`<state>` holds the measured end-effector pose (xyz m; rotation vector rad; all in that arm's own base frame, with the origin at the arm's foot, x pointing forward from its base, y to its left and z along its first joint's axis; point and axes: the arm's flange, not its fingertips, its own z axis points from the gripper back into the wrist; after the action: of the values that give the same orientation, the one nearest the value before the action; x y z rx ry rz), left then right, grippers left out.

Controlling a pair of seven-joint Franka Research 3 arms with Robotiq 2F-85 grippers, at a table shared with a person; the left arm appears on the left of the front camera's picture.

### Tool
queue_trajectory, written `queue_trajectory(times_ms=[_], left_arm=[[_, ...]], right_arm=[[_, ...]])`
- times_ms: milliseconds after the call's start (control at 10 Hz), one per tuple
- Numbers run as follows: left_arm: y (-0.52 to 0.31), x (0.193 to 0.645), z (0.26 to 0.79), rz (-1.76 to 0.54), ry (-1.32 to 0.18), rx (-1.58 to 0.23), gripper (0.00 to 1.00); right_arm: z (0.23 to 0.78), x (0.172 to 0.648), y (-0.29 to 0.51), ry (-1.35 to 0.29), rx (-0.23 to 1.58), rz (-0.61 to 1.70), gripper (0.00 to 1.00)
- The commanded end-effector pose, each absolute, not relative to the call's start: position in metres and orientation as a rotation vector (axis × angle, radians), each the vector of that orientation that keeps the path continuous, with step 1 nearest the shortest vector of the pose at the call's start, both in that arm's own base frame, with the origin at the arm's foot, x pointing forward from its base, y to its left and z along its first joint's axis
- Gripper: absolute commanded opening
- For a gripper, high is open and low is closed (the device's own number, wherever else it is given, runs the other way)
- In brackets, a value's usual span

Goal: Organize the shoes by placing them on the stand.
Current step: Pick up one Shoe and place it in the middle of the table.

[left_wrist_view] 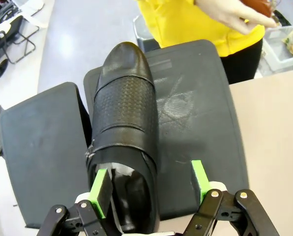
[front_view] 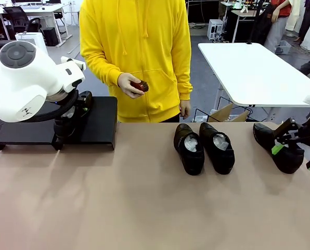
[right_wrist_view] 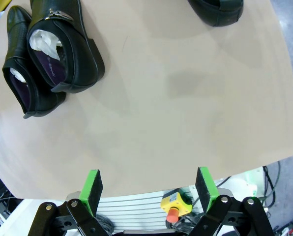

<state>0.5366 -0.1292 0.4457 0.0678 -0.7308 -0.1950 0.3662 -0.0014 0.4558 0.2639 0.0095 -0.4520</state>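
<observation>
The stand (front_view: 100, 120) sits at the far left corner of the tabletop (front_view: 144, 208). One shoe (left_wrist_view: 124, 113) rests on it with its toe pointing away from the robot. The left gripper (left_wrist_view: 149, 178) hangs over that shoe's heel end with its jaws spread wide. One green pad is at the edge of the shoe's opening and the other is out over bare stand, well clear of the shoe's side. Nothing is clamped, so this shoe looks set down and let go.

At the far edge, right of the middle, two shoes (front_view: 204, 147) lie side by side and touching, with white paper in them. A person behind the table holds a small brown brush (front_view: 140, 86) and takes no part.

Near the far right corner lies the lone shoe (front_view: 280, 146). The right gripper (front_view: 295, 156) hovers by it with its jaws fully apart and empty. In the right wrist view the shoe lies ahead of the fingers, not between them.

By my reading, one shoe is placed and three remain. The left arm needs to lift straight up off the heel without catching the shoe's rim. The right arm needs to move forward and down until its jaws straddle the lone shoe's side wall, then close.
</observation>
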Motion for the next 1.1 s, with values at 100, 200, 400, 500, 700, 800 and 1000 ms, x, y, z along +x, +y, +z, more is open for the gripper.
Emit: queue_trajectory(times_ms=[100,200,400,500,700,800,1000], left_arm=[[-0.145,0.45,0.509,-0.134,-0.735,-0.046,0.83],[-0.149,0.422,0.528,-0.112,-0.702,-0.116,0.83],[-0.155,0.392,0.551,-0.085,-0.593,-0.233,0.83],[-0.158,0.388,0.555,-0.126,-0.484,-0.295,0.83],[-0.162,0.382,0.563,-0.216,-0.38,-0.36,0.83],[-0.164,0.388,0.561,-0.193,-0.393,-0.357,0.83],[-0.176,0.367,0.558,-0.185,-0.418,-0.367,0.83]], right_arm=[[0.456,0.365,-0.003,0.004,0.255,-0.437,1.0],[0.456,0.365,-0.003,0.004,0.255,-0.437,1.0],[0.456,0.365,-0.003,0.004,0.255,-0.437,1.0],[0.456,0.365,-0.003,0.004,0.255,-0.437,1.0],[0.456,0.366,-0.001,0.01,0.264,-0.452,1.0],[0.449,0.376,-0.002,-0.014,0.219,-0.389,1.0],[0.445,0.401,-0.004,0.006,0.188,-0.376,1.0]])
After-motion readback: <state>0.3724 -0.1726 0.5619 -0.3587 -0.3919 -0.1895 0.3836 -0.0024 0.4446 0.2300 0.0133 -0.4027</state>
